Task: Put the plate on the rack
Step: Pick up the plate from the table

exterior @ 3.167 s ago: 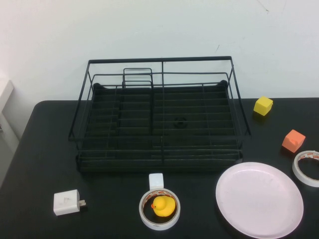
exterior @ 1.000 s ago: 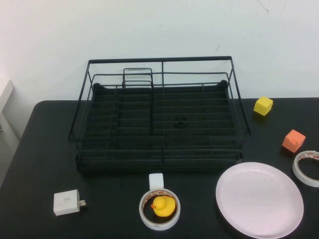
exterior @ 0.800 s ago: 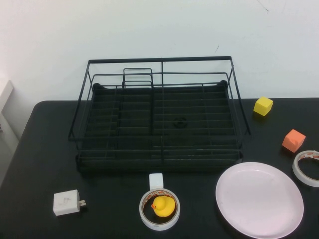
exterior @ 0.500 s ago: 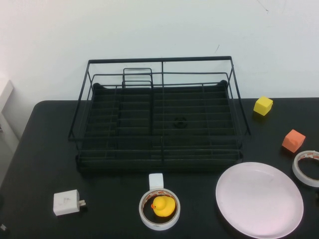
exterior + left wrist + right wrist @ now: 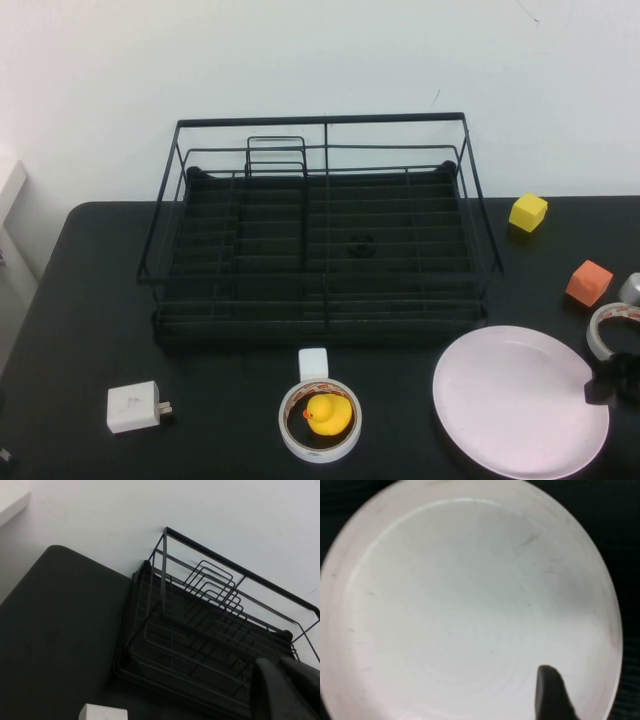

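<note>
The pale pink plate (image 5: 520, 401) lies flat on the black table at the front right and fills the right wrist view (image 5: 470, 605). The black wire rack (image 5: 322, 232) stands empty at the middle back and also shows in the left wrist view (image 5: 200, 630). My right gripper (image 5: 606, 384) reaches in from the right edge over the plate's right rim. It looks open, with one dark fingertip (image 5: 551, 692) over the plate and the other out of frame. My left gripper (image 5: 280, 663) is shut and empty, off the table's front left, facing the rack.
A tape ring with a yellow duck (image 5: 322, 413) in it and a white cube (image 5: 313, 363) sit in front of the rack. A white charger (image 5: 135, 406) lies front left. A yellow cube (image 5: 527, 212), an orange cube (image 5: 588, 282) and a tape ring (image 5: 610, 325) are at the right.
My right gripper has come into the high view from the right edge and now hangs over the plate's right rim. The plate and rack have not moved.
</note>
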You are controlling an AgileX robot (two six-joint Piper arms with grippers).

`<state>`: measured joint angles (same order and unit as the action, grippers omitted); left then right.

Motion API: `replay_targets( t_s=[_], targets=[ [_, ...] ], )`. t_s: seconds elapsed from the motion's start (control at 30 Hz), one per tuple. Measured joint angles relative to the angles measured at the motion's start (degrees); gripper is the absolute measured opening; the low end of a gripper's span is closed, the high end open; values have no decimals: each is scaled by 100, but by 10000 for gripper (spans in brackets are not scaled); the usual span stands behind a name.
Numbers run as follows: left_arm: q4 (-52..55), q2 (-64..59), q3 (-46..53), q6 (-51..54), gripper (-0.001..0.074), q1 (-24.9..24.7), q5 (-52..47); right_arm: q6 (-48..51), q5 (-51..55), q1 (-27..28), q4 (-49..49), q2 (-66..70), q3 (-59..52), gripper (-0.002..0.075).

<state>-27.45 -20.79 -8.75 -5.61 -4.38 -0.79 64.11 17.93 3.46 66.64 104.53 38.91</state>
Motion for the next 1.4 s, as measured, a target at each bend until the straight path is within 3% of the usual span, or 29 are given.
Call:
replay_targets(
  t_s=[0.47,0.63,0.77,0.97,1.17,1.4],
  targets=[
    [0,0,-9,148,-2,0,132,1245,171,0,467,861,290,328],
    [0,0,-9,176,-2,0,132,1319,187,0,536,949,310,206],
    [0,0,-9,198,-2,0,166,1319,201,0,575,985,310,56],
    [-135,0,-13,155,-2,0,79,1227,356,0,575,995,310,9],
    [-1309,0,-50,-99,-2,0,-1033,1213,1178,9,392,590,299,9],
    [-4141,0,-50,402,-2,0,-2422,1213,2361,9,319,-502,299,9]
  ],
)
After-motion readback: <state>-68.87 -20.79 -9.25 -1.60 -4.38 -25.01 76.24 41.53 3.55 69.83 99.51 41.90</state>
